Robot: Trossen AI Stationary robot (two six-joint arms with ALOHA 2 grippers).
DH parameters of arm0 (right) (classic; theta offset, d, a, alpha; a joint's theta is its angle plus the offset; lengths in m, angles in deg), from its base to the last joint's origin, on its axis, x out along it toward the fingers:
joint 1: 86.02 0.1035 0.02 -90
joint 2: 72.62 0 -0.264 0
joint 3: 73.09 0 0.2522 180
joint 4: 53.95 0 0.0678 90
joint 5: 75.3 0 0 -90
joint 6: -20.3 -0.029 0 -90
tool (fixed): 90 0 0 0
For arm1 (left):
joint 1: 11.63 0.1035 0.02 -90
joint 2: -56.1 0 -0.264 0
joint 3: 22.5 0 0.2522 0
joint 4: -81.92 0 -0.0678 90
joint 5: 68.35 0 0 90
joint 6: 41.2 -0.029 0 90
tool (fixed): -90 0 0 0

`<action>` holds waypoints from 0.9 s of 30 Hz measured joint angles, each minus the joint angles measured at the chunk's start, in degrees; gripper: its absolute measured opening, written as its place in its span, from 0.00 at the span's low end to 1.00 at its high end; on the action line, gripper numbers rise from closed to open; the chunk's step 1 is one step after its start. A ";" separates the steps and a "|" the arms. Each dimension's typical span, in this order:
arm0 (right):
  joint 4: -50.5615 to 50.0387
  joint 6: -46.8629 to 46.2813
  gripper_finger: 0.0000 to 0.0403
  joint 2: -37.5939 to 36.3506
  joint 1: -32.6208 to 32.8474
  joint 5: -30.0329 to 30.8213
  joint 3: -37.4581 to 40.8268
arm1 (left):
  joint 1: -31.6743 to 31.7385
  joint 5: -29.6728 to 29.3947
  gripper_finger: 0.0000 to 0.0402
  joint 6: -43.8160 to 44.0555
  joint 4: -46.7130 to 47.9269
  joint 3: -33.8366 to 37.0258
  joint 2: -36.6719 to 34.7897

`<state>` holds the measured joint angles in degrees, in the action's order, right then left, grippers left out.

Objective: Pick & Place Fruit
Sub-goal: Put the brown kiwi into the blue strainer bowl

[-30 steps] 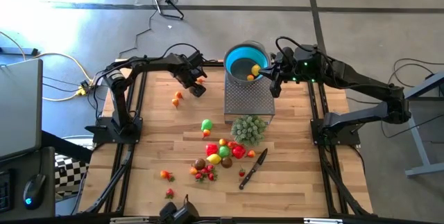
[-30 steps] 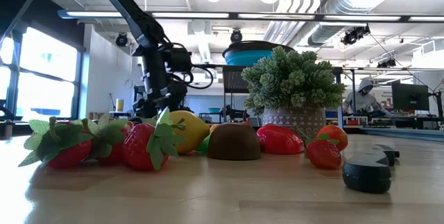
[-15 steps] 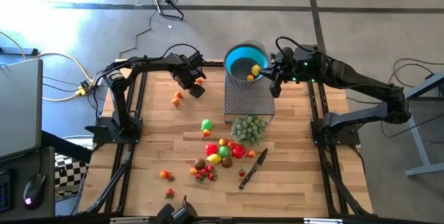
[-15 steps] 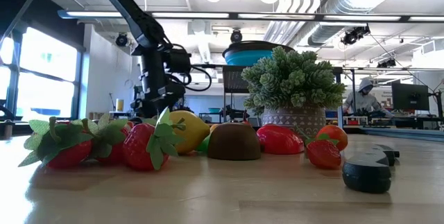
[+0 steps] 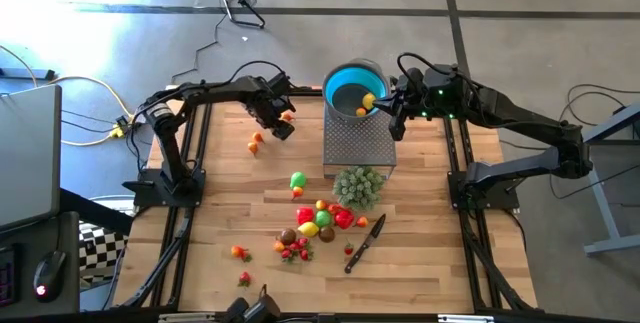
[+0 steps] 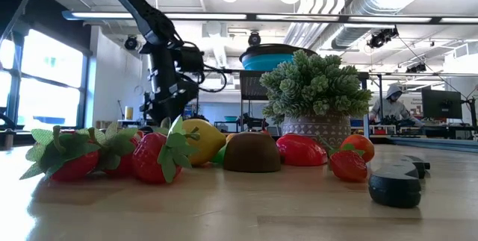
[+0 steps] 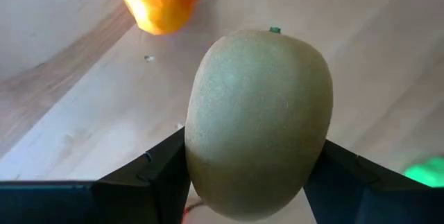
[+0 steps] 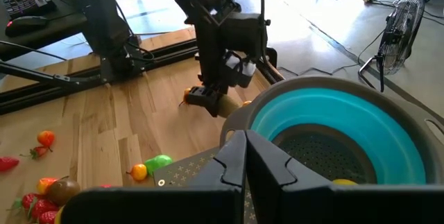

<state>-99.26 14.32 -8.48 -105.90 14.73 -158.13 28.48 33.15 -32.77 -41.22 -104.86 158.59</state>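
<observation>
Near the table's (image 5: 220, 173) far left corner, the left gripper (image 5: 280, 123) clamped a brown kiwi (image 7: 257, 123) between its fingers (image 7: 149, 175), lifted just clear of the wood, apparently ready to carry to the blue bowl (image 5: 350, 85). A second earlier its jaws stood wider; they had since closed onto the fruit, and the arm had risen slightly. An orange fruit (image 5: 256, 139) lay just beside it. Most fruit (image 5: 318, 221) remained clustered near the table's middle, toward the front edge. At the far edge, the right gripper (image 5: 392, 113) waited fully closed and empty beside the bowl, unmoved.
</observation>
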 joint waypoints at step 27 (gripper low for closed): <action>0.02 0.20 0.00 0.00 0.02 0.02 0.00 | -0.02 8.30 0.54 7.89 -2.11 -0.02 -29.56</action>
<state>-99.24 14.52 -8.48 -105.88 14.75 -158.13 28.46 41.45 -24.88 -43.32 -104.87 129.03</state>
